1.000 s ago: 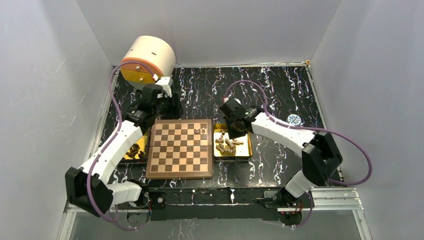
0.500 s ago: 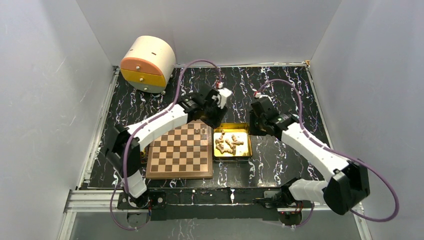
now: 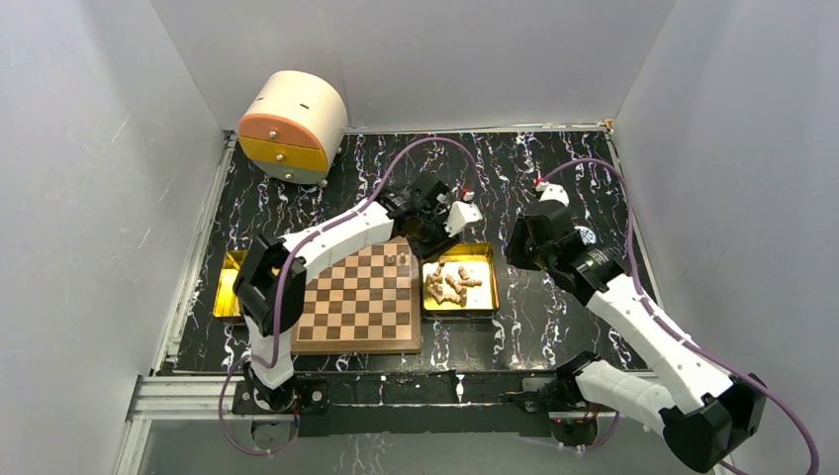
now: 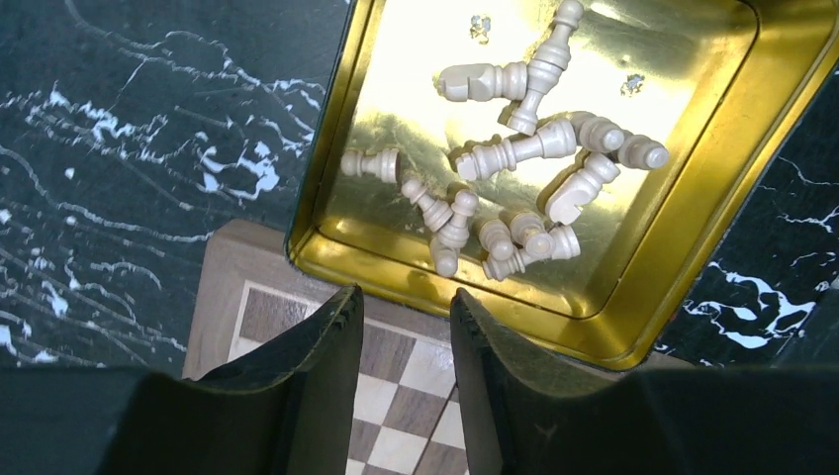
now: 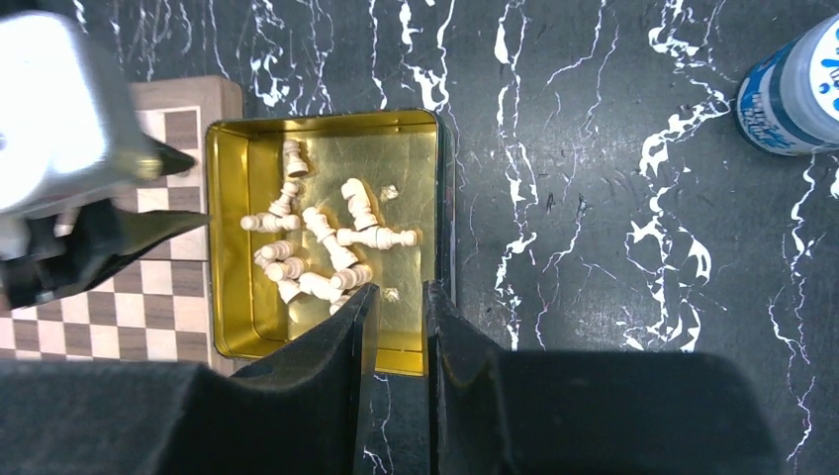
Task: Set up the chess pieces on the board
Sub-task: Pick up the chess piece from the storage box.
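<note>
The board (image 3: 356,297) lies at the table's middle, with two light chess pieces (image 3: 397,259) standing near its far right corner. Several more chess pieces (image 3: 450,284) lie tumbled in a gold tray (image 3: 482,303) right of the board; they also show in the left wrist view (image 4: 505,158) and the right wrist view (image 5: 326,242). My left gripper (image 3: 432,240) is open and empty over the board's far right corner (image 4: 406,307), by the tray's edge. My right gripper (image 3: 517,253) hovers above the tray's right side (image 5: 396,292), fingers narrowly apart and empty.
A second gold tray (image 3: 224,289) lies left of the board, partly hidden by the left arm. A cream and orange drawer unit (image 3: 292,124) stands at the far left. A blue and white can (image 3: 582,236) (image 5: 792,89) stands right of the right gripper.
The left arm has swung from the board's far left to its far right corner. The right arm has pulled back rightward off the tray of pieces.
</note>
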